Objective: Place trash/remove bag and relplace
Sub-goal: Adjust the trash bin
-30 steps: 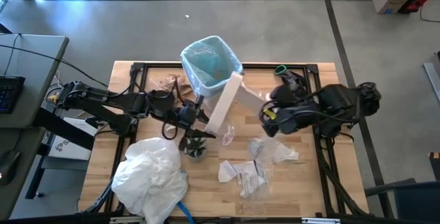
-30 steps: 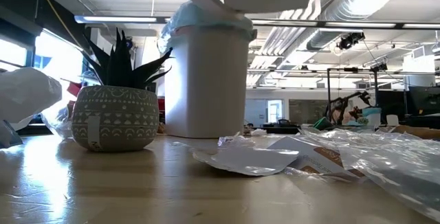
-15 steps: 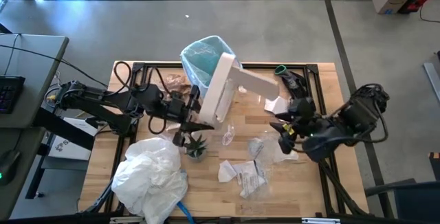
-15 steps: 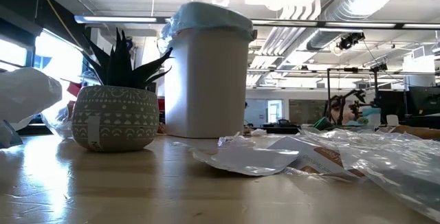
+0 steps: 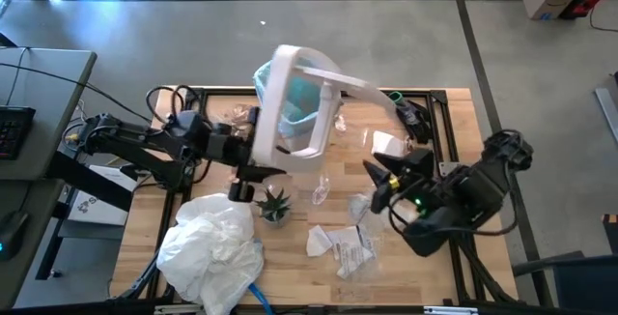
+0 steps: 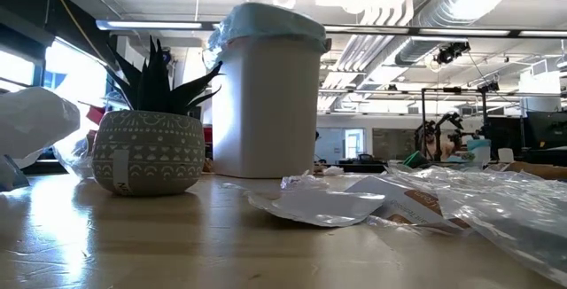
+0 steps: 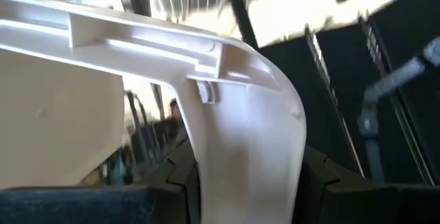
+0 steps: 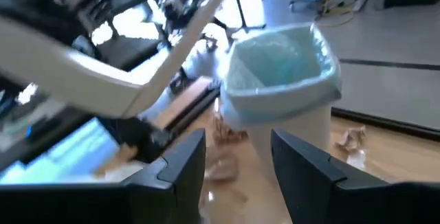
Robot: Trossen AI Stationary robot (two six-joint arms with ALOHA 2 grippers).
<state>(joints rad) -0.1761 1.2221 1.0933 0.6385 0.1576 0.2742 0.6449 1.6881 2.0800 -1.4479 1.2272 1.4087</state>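
Observation:
The white bin (image 5: pixel 273 112) stands at the table's far middle, lined with the light-blue bag (image 8: pixel 278 59), whose edge is folded over the rim. Above it hangs the bin's white lid frame (image 5: pixel 294 112), on which my left gripper (image 5: pixel 254 153) is shut. To the right of the bin my right gripper (image 5: pixel 379 182) is open and holds nothing; it points toward the bin (image 8: pixel 285 114). The trash lies on the table: white paper scraps (image 5: pixel 343 245), clear wrappers (image 5: pixel 372 204) and brown crumpled paper (image 5: pixel 238 115). My left gripper pinches the lid frame's rim (image 7: pixel 244 159) between its two fingers (image 7: pixel 175 183), coming from the table's left and slanting upward. The frame is lifted clear over the bin's mouth and tilted, so that its open face shows from above.
A small green potted plant (image 5: pixel 274 204) stands just near of the bin. A big crumpled white bag (image 5: pixel 212 247) lies at the near left. A white paper piece (image 5: pixel 388 145) lies by the right arm. Clear plastic (image 6: pixel 496 205) spreads over the table's right part.
My left gripper has risen and tipped upward, and the lid frame has swung from leaning edge-on beside the bin to hanging over its mouth. My right gripper has risen a little and has turned about.

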